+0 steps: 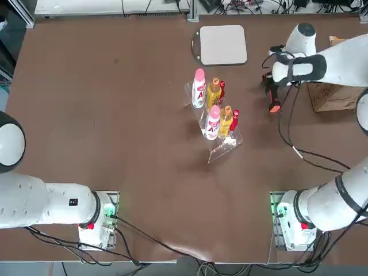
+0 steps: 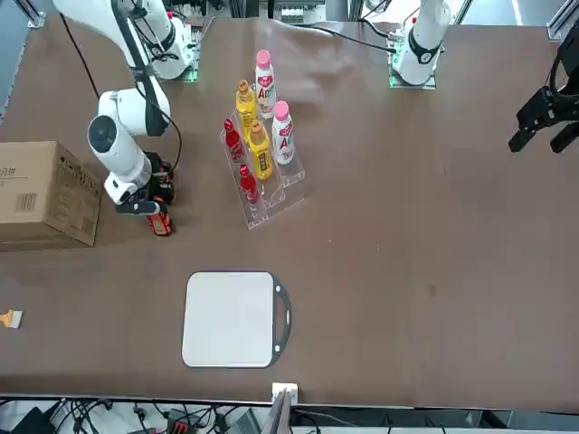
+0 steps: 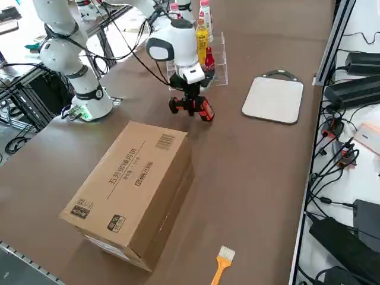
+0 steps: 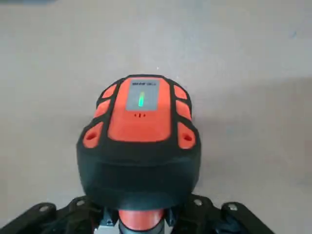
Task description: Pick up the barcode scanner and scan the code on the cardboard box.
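The barcode scanner (image 4: 139, 141), black with orange trim and a lit green bar, fills the right wrist view. Its handle sits between my right gripper's (image 4: 141, 222) fingers, which are shut on it. In the top view the scanner (image 1: 274, 103) hangs low over the table under the gripper (image 1: 270, 86), orange tip toward the robot's base. The brown cardboard box (image 1: 336, 95) stands just to its right, partly hidden by the arm. From the right side, the scanner (image 3: 199, 108) is a short way beyond the box (image 3: 133, 187), whose top and side carry printed labels.
A clear rack of red-capped and pink-capped bottles (image 1: 214, 112) stands left of the scanner. A flat grey pad (image 1: 223, 45) lies at the far edge. An orange brush (image 3: 222, 261) lies near the box. A cable (image 1: 299, 152) trails from my right arm across the table.
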